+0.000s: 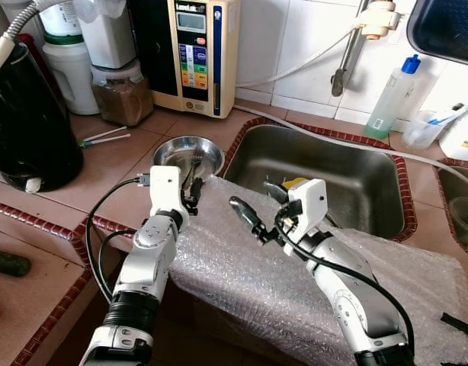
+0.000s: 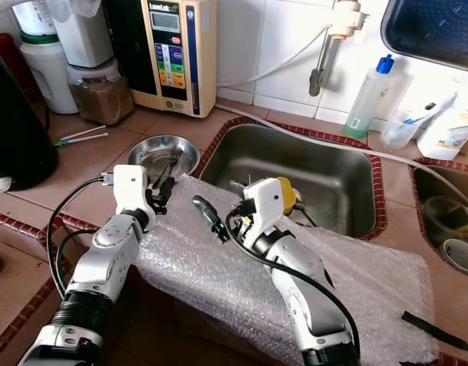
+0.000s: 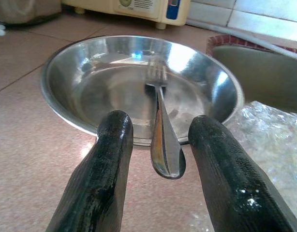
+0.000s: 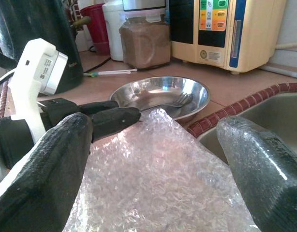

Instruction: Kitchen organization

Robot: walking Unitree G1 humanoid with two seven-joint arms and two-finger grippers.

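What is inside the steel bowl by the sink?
A fork lies in the steel bowl, tines inside and handle sticking out over the rim between the open left hand's fingers. Nothing else shows in it.

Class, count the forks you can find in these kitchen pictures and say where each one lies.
1. The fork lies in the steel bowl on the counter, its handle over the rim between the left gripper's fingers. Others may be hidden.

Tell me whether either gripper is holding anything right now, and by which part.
Nothing is held. The left gripper is open, its fingers either side of the silver metal fork's handle end without touching it. The right gripper hangs open above the clear bubble wrap sheet.
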